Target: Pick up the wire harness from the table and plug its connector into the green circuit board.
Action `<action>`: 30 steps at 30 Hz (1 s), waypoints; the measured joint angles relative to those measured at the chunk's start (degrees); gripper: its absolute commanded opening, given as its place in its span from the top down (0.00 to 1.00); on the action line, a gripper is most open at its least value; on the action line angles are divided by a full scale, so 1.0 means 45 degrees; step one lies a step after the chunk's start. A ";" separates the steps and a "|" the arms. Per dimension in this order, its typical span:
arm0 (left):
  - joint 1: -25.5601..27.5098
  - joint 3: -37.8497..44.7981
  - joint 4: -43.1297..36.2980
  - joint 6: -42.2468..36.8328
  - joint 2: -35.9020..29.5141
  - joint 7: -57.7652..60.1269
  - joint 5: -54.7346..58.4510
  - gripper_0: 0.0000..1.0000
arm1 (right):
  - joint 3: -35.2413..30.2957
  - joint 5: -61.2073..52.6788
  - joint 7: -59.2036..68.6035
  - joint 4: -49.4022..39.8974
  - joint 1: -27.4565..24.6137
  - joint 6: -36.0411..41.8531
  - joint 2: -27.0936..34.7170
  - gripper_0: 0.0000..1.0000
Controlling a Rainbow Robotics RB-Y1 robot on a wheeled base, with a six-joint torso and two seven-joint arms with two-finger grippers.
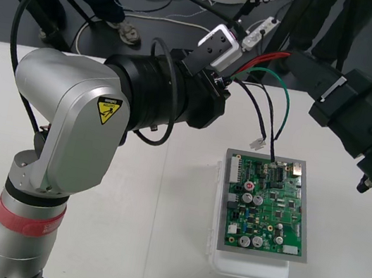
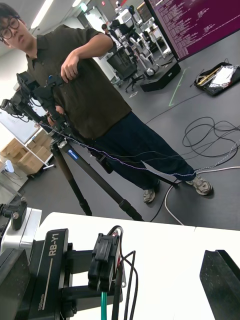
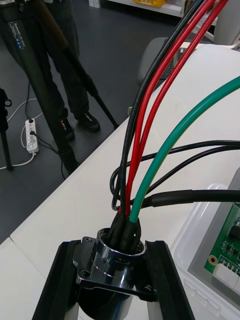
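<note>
My left gripper (image 1: 225,81) hangs over the table's far part, left of the green circuit board (image 1: 268,204), and is shut on the harness's round metal socket (image 3: 109,260). Both fingers (image 3: 64,282) press on its flange. Red, black and green wires (image 3: 150,115) rise out of the socket. In the front view the wires (image 1: 286,106) arch right and drop to the board's far edge. A dark wire end (image 1: 272,159) rests there; I cannot tell whether the plug is seated. My right gripper (image 1: 298,58) stands open just right of the wires' arch, with one finger (image 2: 220,282) showing near the left gripper (image 2: 102,265).
The board lies on a white base (image 1: 250,267) at the table's centre right. A small white connector (image 1: 258,144) dangles beside the board's far left corner. The bulky left arm (image 1: 65,133) covers the table's left half. The right arm (image 1: 370,127) comes in over the far right corner.
</note>
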State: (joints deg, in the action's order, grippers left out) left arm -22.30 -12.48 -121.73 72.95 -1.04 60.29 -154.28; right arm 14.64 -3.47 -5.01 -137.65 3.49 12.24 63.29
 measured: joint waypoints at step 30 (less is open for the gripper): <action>-0.0002 -0.0001 0.0003 -0.0058 0.0000 0.0281 0.0000 1.00 | 0.0072 0.0075 0.0000 0.0025 0.0212 0.0000 -0.0068 1.00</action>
State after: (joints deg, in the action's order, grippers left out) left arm -22.31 -12.49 -121.71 72.69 -1.04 61.56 -154.28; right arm 14.96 -3.13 -5.01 -137.54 4.45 12.24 62.99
